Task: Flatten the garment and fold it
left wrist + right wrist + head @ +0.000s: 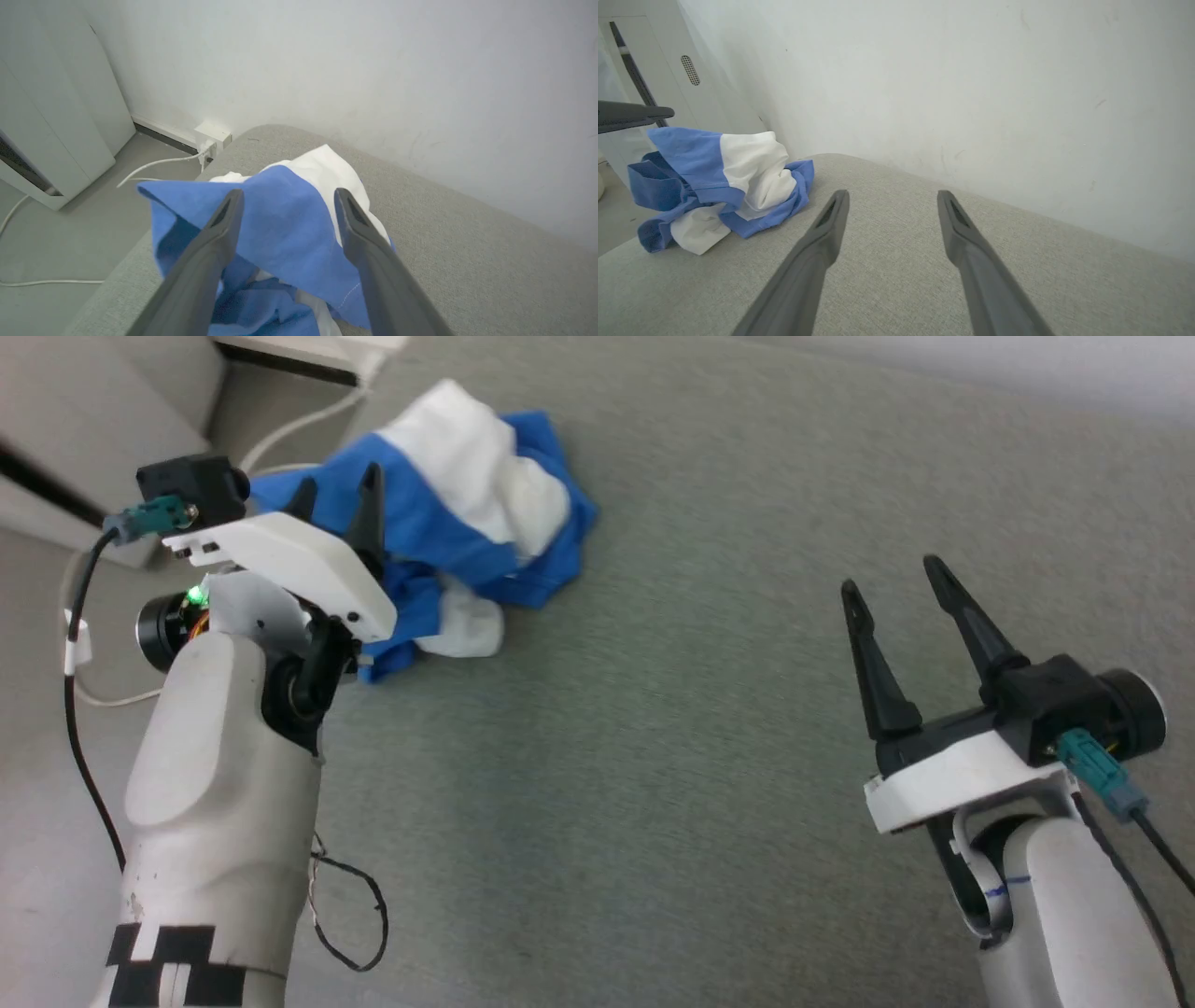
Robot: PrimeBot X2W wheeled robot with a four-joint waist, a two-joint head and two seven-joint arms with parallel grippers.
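The garment (467, 513) lies crumpled in a blue and white heap at the far left of the grey padded surface (653, 756). My left gripper (338, 495) hovers over its near left side, open, fingers pointing at the blue cloth with nothing between them. In the left wrist view the garment (285, 228) bulges up between and beyond the open left gripper (289, 198). My right gripper (892, 583) stands open well to the right, above bare surface. From the right wrist the garment (724, 177) lies far left of the right gripper (893, 198).
A white wall (971, 84) runs along the surface's far edge. Left of the surface, on the floor, are a white cabinet (56, 116), a wall socket (212, 135) and white cables (159, 163). The other arm's finger (630, 114) shows at the right wrist view's left edge.
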